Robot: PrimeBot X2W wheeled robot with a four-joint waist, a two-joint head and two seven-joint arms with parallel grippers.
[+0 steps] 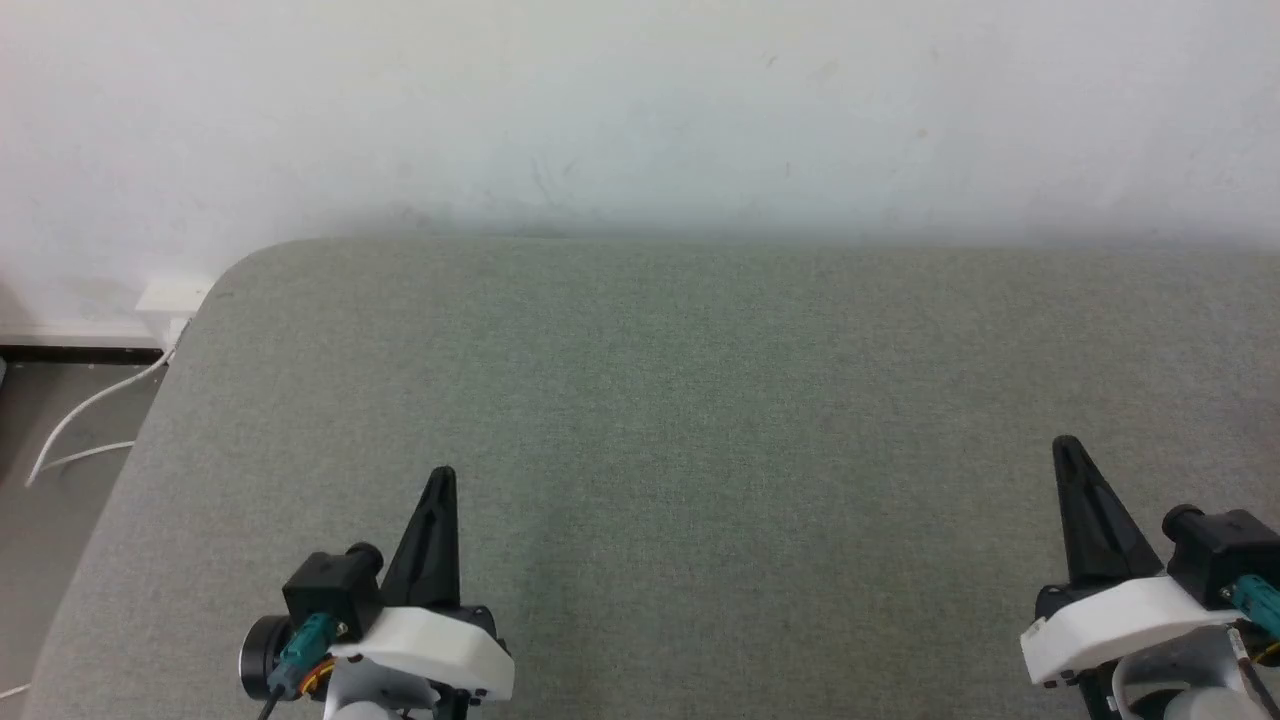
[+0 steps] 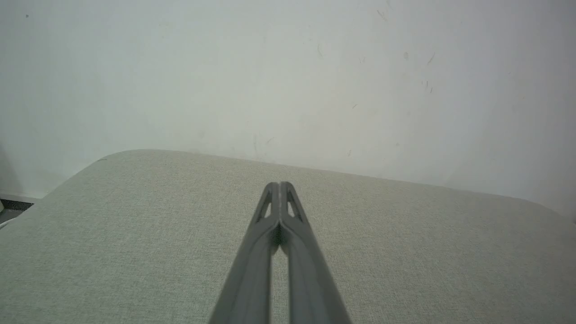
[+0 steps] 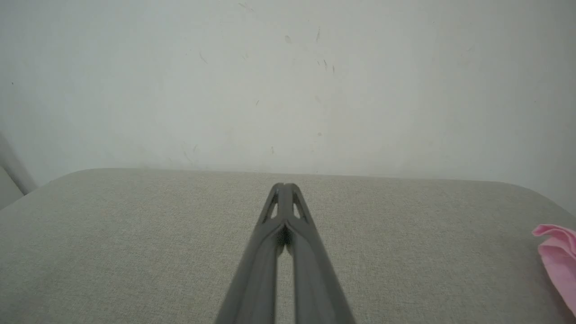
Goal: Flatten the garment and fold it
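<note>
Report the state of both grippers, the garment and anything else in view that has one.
Left gripper: shut, nothing between its fingers.
Right gripper: shut, nothing between its fingers.
Garment: rumpled, not flattened, lying on the grey padded surface, apart from both grippers, cut off by the frame edge.
White cable: slack on the floor.
</note>
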